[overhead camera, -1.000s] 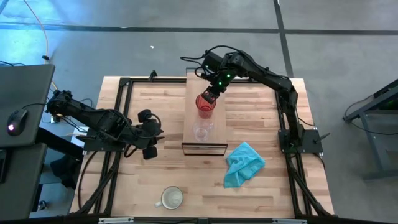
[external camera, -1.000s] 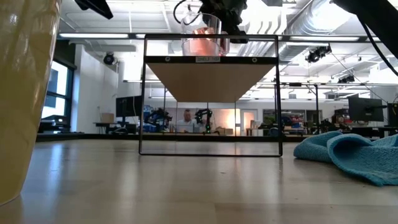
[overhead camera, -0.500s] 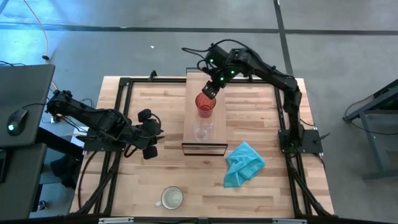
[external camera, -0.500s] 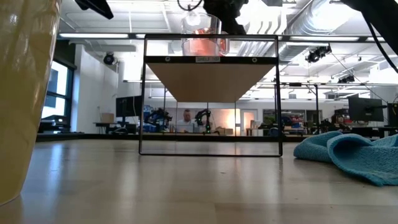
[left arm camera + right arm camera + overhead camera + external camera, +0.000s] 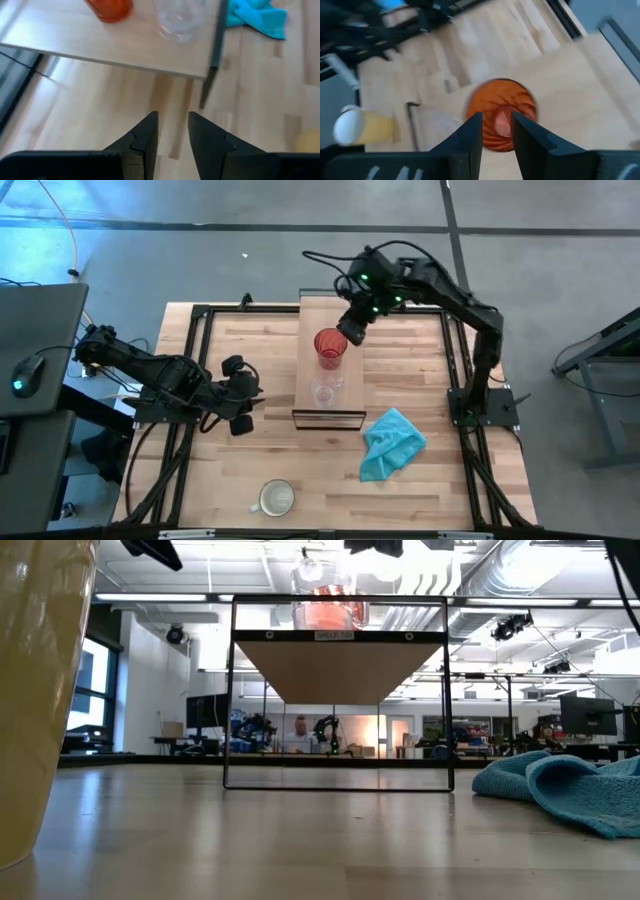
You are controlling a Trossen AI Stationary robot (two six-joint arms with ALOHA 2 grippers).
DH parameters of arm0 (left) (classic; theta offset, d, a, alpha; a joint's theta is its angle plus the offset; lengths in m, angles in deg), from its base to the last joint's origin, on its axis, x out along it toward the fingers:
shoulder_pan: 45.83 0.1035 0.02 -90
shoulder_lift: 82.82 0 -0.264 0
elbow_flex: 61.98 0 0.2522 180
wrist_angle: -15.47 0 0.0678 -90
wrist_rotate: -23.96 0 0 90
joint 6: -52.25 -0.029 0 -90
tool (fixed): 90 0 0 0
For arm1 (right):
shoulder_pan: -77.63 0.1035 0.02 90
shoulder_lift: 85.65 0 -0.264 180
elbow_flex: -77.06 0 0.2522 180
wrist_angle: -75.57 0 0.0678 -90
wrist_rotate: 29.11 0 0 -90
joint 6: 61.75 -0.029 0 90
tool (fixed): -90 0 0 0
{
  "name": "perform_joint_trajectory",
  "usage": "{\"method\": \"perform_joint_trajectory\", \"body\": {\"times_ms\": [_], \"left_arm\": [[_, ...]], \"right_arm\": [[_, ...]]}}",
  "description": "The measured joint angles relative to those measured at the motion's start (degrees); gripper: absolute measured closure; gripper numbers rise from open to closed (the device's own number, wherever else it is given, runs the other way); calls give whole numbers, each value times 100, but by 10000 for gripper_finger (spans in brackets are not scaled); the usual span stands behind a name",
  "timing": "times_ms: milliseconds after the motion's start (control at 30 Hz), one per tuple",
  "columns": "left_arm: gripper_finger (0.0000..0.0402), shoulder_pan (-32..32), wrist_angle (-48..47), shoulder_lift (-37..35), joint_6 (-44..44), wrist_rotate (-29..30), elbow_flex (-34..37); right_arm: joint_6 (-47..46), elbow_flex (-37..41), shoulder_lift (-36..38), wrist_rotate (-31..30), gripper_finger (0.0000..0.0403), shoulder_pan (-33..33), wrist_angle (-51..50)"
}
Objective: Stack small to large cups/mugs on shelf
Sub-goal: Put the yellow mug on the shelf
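Note:
The shelf [image 5: 330, 375] stands mid-table, a raised light-wood board in a dark frame. On it the red cup [image 5: 331, 346] stands upright, with the clear glass [image 5: 326, 392] upright nearer the front end. The cream mug [image 5: 277, 498] stands on the table by the near edge. My right gripper [image 5: 353, 337] hovers open above the red cup [image 5: 501, 112], toward its far right, touching nothing. My left gripper [image 5: 243, 396] waits open to the left of the shelf [image 5: 115, 45], above the table, with nothing between its fingers [image 5: 150, 142].
A crumpled teal cloth [image 5: 392, 442] lies on the table right of the shelf's near end. The low view shows the mug [image 5: 40, 690] close at the left and the cloth [image 5: 560, 790] at the right. Dark rails [image 5: 190, 380] frame the tabletop.
My right gripper has risen off the red cup and drawn a little toward the table's far right, rolling slightly. The red cup stays upright on the shelf where it was.

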Motion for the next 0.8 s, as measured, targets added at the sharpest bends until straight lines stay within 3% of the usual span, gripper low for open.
{"method": "perform_joint_trajectory", "body": {"times_ms": [467, 667, 800], "left_arm": [[305, -2, 73, 0, -9, -2057, 0], [305, -11, 711, 122, 4, -3000, -6], [305, -161, 946, 486, 6, -3226, -4]], "right_arm": [[983, 0, 1234, -21, 310, 1924, 187], [895, 0, 1353, -710, 311, 2682, 60], [560, 27, 1353, -1333, 311, 3087, -228]]}}
